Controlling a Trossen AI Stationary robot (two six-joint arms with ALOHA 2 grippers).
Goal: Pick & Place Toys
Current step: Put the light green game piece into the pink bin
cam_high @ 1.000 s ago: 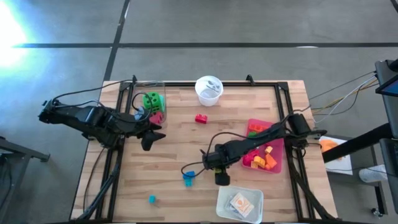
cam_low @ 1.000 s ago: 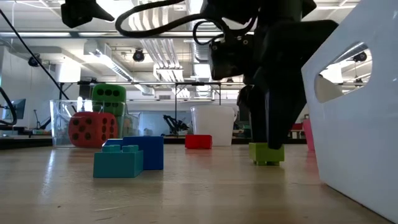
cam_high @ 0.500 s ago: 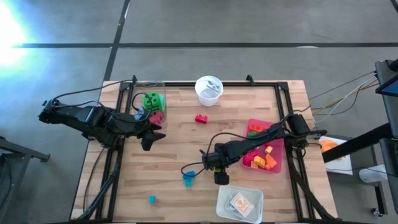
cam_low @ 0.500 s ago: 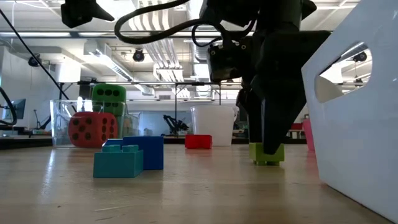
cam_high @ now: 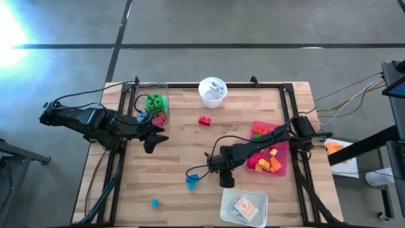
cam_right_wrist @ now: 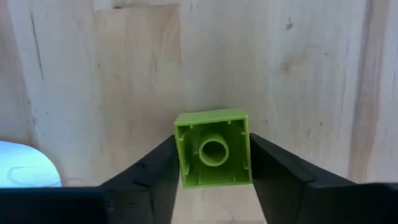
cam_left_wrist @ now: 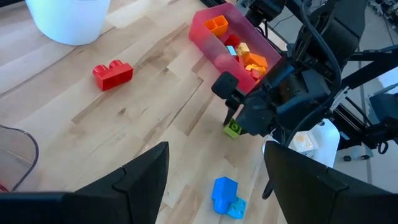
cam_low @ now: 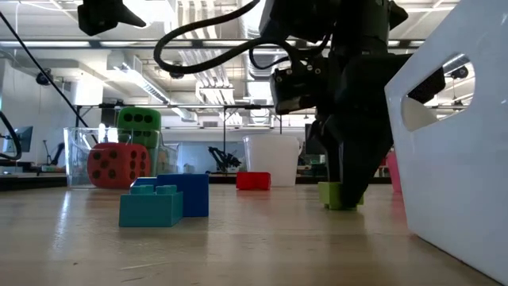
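Now, right gripper (cam_right_wrist: 213, 180): fingers clenched on both sides of the green brick (cam_right_wrist: 213, 148), which sits low on the counter (cam_high: 183, 152) just beside the pink tray (cam_high: 281, 170).
Left gripper (cam_high: 150, 142): fingers released, hanging near the clear bin (cam_high: 142, 95).
Other toys: red brick (cam_high: 204, 120), blue bricks (cam_high: 192, 181).

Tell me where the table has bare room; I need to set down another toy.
Bare wood lies between the red brick and the blue bricks, and in the near-left corner beside the small teal brick. It is crowded around the right gripper, closed on a green brick, by the pink tray and white box.
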